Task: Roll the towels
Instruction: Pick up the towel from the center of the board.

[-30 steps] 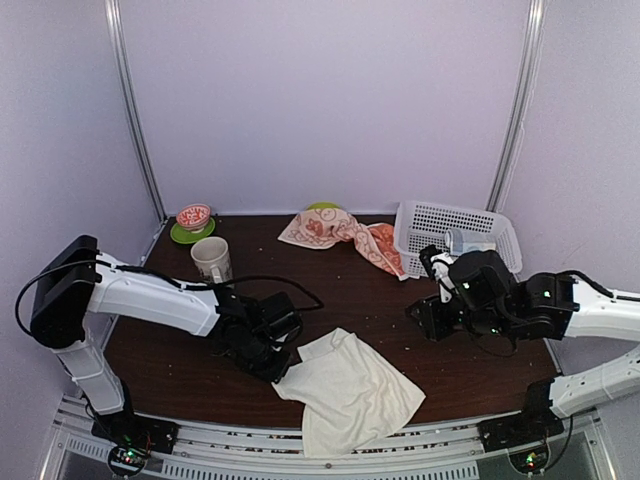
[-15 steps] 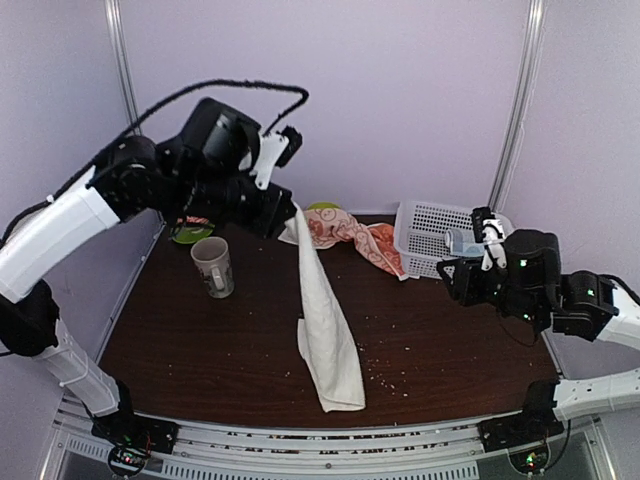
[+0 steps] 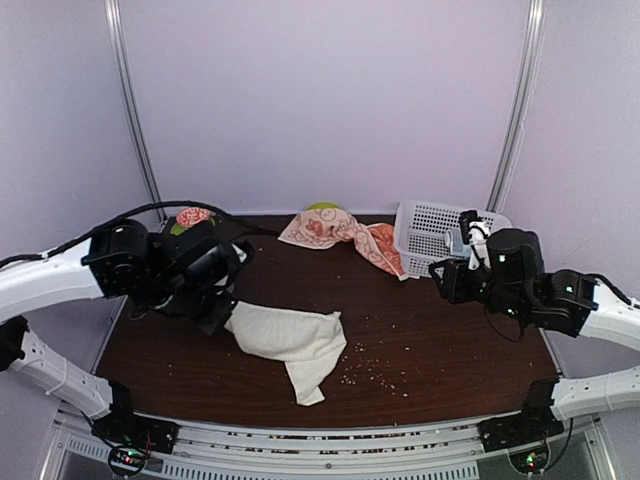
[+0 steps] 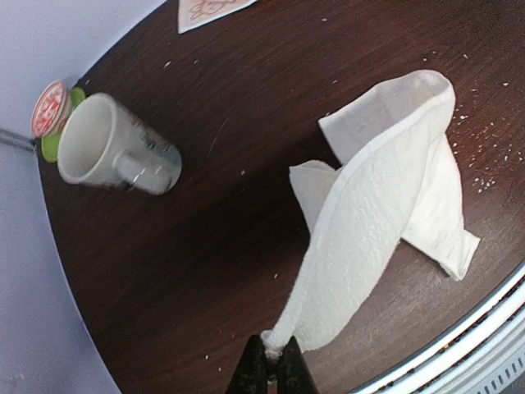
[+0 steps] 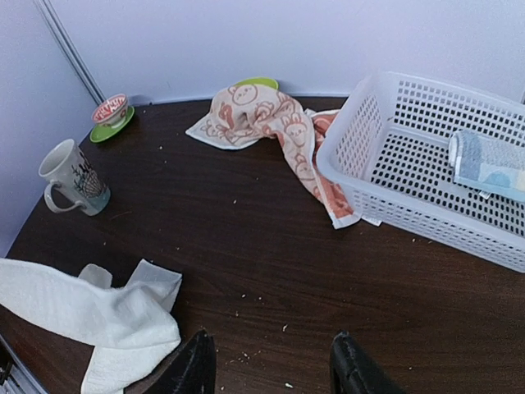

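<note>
A white towel (image 3: 290, 338) lies crumpled partly on the dark table, left of centre; it also shows in the left wrist view (image 4: 385, 205) and the right wrist view (image 5: 90, 316). My left gripper (image 4: 273, 361) is shut on one edge of it and holds that edge well above the table, at its left end in the top view (image 3: 225, 318). A peach patterned towel (image 3: 345, 232) lies bunched at the back, draped against a white basket (image 3: 455, 232). My right gripper (image 5: 271, 361) is open and empty above the table's right side, near the basket.
A white mug (image 4: 111, 152) stands at the back left, mostly hidden by my left arm in the top view. A red-patterned bowl on a green saucer (image 3: 192, 218) sits behind it. The basket holds a folded blue cloth (image 5: 488, 164). Crumbs (image 3: 375, 370) dot the table.
My left arm swung the white towel up high, then brought it down; the towel now lies partly on the table left of centre. My right gripper drew back toward the basket.
</note>
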You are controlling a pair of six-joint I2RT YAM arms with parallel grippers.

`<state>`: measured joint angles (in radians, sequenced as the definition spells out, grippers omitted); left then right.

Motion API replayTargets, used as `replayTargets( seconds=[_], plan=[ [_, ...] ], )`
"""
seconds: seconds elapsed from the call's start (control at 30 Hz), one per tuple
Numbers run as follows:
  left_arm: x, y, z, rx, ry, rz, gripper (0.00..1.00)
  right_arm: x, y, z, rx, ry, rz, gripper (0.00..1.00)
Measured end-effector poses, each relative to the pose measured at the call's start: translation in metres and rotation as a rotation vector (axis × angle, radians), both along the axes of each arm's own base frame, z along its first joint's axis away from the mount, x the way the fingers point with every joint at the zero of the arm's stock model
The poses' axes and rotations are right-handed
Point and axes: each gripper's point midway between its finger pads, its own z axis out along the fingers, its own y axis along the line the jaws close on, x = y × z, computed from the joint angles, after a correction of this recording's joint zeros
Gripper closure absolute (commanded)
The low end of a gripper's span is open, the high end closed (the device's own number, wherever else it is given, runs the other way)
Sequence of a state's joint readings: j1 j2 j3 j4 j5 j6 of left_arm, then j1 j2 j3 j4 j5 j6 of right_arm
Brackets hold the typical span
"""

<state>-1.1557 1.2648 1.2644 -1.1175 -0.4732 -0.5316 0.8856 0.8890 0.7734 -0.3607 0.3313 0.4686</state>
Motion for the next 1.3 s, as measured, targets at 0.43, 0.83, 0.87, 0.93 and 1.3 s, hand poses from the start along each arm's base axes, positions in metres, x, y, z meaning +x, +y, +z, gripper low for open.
replayTargets(
  seconds=[0.43, 0.83, 0.87, 0.93, 1.3],
  plan=[
    [-0.035, 0.125, -0.001, -0.151, -0.029, 0.367, 1.00, 0.020, 0.111, -0.105, -0.023, 0.309, 0.208, 0.53],
    [-0.039, 0.143, -0.010, -0.154, -0.029, 0.440, 1.00, 0.049, 0.237, -0.144, 0.054, 0.446, 0.343, 0.52],
    [-0.040, 0.144, -0.012, -0.147, -0.027, 0.442, 1.00, 0.051, 0.246, -0.146, 0.055, 0.448, 0.353, 0.52],
    [-0.041, 0.145, -0.016, -0.139, -0.025, 0.444, 1.00, 0.053, 0.261, -0.149, 0.061, 0.456, 0.370, 0.52],
    [-0.041, 0.147, -0.017, -0.147, -0.026, 0.446, 1.00, 0.053, 0.284, -0.204, 0.007, 0.578, 0.355, 0.54]
  ],
)
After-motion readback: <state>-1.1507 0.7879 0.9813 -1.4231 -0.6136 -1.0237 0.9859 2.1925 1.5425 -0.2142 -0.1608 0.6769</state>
